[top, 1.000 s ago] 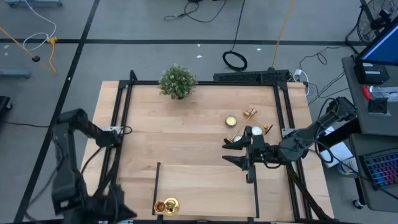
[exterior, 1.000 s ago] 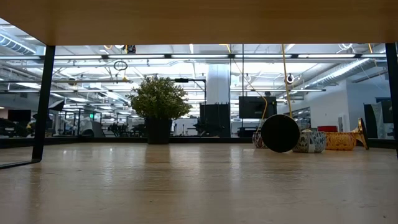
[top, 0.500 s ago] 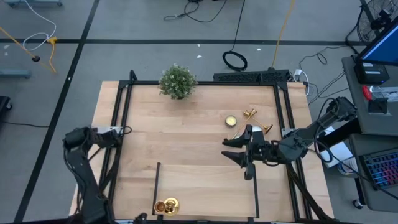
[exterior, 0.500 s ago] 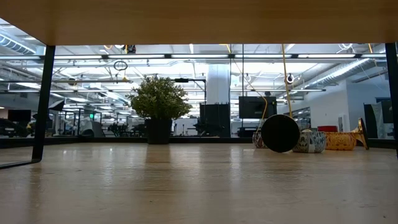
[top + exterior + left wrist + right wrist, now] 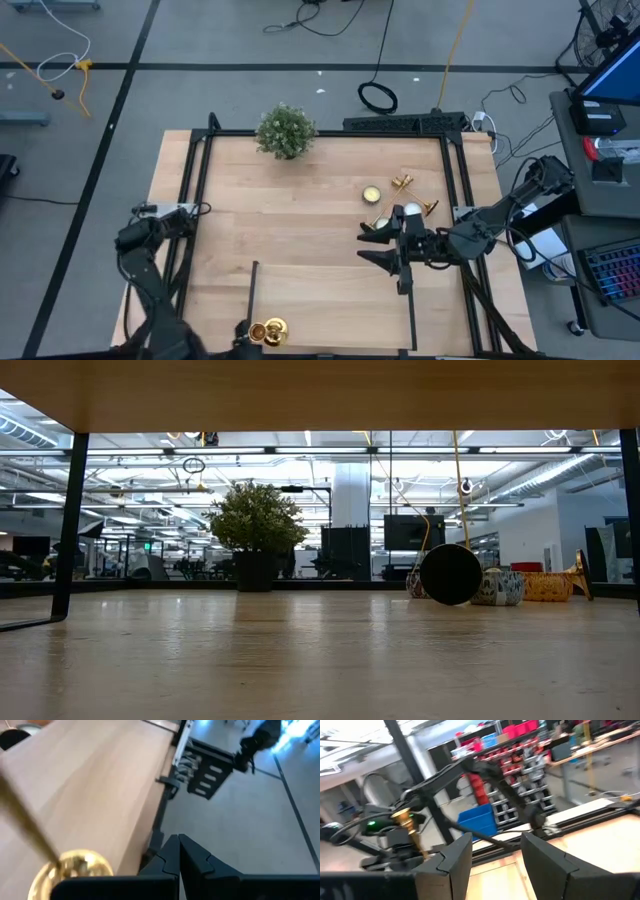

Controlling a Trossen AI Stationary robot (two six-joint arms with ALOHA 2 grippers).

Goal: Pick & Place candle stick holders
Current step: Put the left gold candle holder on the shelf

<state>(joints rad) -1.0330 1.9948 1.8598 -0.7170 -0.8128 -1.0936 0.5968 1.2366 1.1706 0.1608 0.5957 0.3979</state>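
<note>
Gold shines at the near edge of the wooden table [image 5: 300,240], where one candle stick holder [image 5: 268,330] sits close to the rim. It looks like this is the spot where the holders are meant to go. The left gripper [image 5: 179,840] is right beside that holder. Its two fingers are pressed together with nothing between them, so it is not holding the holder. In the left wrist view the holder's round gold base is off to one side of the fingers and not touching them. I think this one is already put down.

Farther in, near the right side of the table, the right gripper [image 5: 365,245] hangs high over the wood. Its fingers are spread partway and the gap between them is empty. It points across the table toward the left side, so it looks ready to grab something but has nothing yet.

Just past it lie the other candle stick holders [image 5: 402,190] in a small bunch. Both lie tipped on their sides, which may make them harder to pinch. At the far edge stands a bushy green potted plant [image 5: 286,130], well apart from all of this.
</note>
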